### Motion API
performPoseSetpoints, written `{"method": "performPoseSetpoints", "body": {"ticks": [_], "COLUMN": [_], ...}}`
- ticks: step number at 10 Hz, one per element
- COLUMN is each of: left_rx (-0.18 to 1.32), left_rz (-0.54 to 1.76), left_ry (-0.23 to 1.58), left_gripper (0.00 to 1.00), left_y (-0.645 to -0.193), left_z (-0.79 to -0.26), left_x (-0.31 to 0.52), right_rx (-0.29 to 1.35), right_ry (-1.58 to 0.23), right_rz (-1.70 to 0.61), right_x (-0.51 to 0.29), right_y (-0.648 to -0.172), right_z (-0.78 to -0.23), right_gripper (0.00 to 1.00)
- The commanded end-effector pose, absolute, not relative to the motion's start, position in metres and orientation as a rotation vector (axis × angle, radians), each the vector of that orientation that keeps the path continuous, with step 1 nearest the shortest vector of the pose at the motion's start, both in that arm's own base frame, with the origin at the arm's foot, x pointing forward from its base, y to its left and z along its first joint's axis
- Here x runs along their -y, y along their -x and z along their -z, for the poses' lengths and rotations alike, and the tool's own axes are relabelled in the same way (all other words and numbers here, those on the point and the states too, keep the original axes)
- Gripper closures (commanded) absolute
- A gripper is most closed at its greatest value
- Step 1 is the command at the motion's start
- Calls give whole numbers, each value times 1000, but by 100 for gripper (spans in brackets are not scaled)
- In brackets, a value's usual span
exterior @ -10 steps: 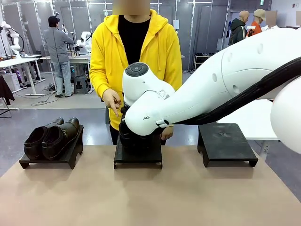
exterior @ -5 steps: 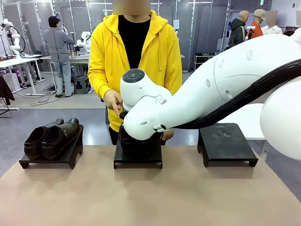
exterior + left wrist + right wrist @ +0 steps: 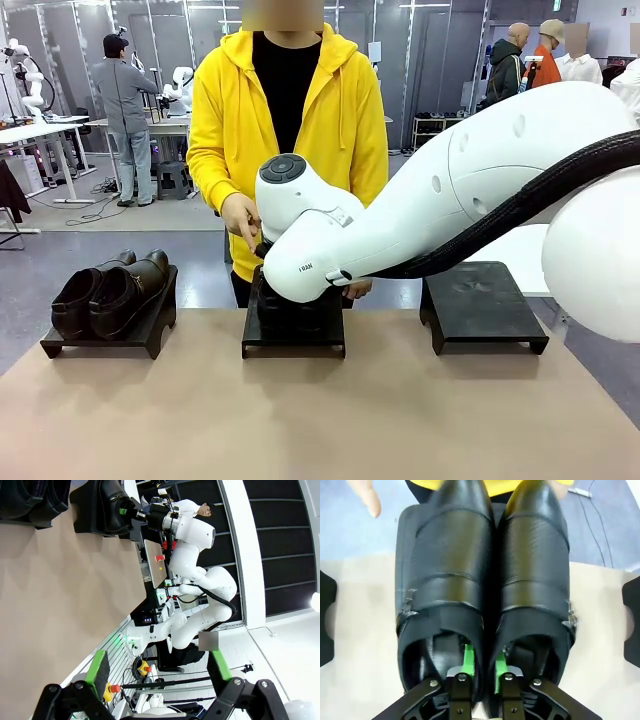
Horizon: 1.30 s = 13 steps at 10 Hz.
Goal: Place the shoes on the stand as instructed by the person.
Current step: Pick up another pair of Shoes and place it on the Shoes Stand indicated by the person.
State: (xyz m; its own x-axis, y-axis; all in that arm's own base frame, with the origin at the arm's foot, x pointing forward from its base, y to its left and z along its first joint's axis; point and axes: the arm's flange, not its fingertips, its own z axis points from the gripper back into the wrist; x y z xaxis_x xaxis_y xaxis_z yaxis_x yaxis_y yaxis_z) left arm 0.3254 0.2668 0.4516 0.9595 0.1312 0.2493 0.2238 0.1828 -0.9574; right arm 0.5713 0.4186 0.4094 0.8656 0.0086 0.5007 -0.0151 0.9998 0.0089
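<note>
Two glossy black shoes stand side by side, toes toward the person, on the middle black stand. My right gripper reaches into them from the heel end. One green pad is in each shoe, and their inner walls are pinched between the pads. In the front view my right arm hides most of that pair. A second pair of shoes rests on the left stand. The person in a yellow hoodie holds a hand just above the middle stand. My left gripper is open above the table with nothing between its fingers.
A bare black stand sits at the right of the table's far edge. The tan tabletop stretches in front of all three stands. My right arm crosses from the right over the middle of the table. Other people stand far behind.
My right arm has sunk a little lower over the middle stand. The person's hand has stayed beside it. The left pair has not moved.
</note>
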Motion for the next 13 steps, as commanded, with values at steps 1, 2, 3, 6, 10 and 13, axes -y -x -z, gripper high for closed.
{"method": "performPoseSetpoints", "body": {"ticks": [1,2,3,6,10,13], "left_rx": [321,321,321,321,321,321], "left_rz": [70,70,70,70,70,70], "left_ry": [1391,1391,1391,1391,1391,1391], "left_gripper": [0,0,0,0,0,0], "left_y": [-323,-323,-323,-323,-323,-323], "left_z": [-452,-452,-452,-452,-452,-452], "left_x": [-264,-264,-264,-264,-264,-264], "right_rx": [571,570,563,539,548,548], "right_ry": [-10,-11,-19,-34,-34,-34], "right_rz": [16,16,16,30,-4,-4], "right_x": [-423,-423,-421,-416,-419,-419], "right_y": [-570,-570,-568,-558,-567,-567], "right_z": [-414,-415,-419,-430,-436,-436], "right_gripper": [47,35,11,0,0,0]}}
